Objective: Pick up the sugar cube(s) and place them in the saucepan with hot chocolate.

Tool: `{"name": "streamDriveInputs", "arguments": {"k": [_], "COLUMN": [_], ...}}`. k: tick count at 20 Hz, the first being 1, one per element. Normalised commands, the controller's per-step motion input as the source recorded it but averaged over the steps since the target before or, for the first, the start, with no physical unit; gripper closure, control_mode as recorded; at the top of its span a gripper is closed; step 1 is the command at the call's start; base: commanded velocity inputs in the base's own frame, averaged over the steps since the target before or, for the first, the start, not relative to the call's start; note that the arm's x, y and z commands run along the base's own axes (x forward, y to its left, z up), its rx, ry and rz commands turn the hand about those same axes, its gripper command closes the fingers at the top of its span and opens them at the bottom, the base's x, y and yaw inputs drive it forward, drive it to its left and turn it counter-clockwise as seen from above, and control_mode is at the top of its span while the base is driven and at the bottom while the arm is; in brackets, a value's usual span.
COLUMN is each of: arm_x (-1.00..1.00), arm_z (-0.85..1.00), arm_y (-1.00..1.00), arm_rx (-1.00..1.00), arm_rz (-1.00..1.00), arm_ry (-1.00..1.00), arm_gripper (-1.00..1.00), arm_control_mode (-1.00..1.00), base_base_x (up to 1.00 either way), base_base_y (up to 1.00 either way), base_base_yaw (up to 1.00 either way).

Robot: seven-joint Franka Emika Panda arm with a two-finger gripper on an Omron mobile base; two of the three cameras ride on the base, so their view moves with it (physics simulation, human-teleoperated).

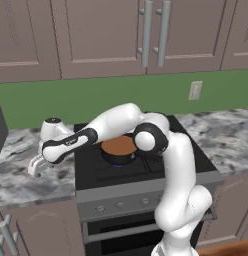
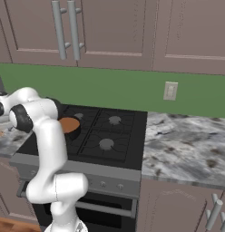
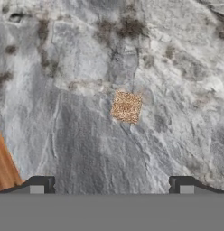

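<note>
- Hovering over the sugar cube, the end effector has its jaws spread wide and empty; this looks like the approach step, before any grasp.
- Cube lies alone on the grey marbled worktop, just above centre of the hand view, between the fingertip lines.
- Next move, I judge: descend while moving further left, then close on it.
- Saucepan sits on the stove, mid-frame in the left base view.
- Arm reaches leftward, forearm stretched over the worktop at mid-left.
</note>
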Motion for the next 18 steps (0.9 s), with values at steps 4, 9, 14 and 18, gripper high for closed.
{"name": "streamDriveInputs", "arguments": {"k": [4,9,14,18], "arm_x": [0.06,0.11,0.04,0.13], "arm_z": [-0.13,-0.11,0.01,0.01], "arm_y": [0.28,0.21,0.12,0.11], "arm_rx": [-0.04,-0.05,-0.06,-0.09], "arm_rz": [0.00,0.00,0.00,0.00], "arm_ry": [0.00,0.04,0.04,0.07], "arm_gripper": [-1.00,-1.00,-1.00,-1.00], "arm_control_mode": [-1.00,-1.00,-1.00,-1.00], "base_base_x": [0.00,0.00,0.00,0.00], "base_base_y": [0.00,0.00,0.00,0.00], "base_base_yaw": [0.00,0.00,0.00,0.00]}}
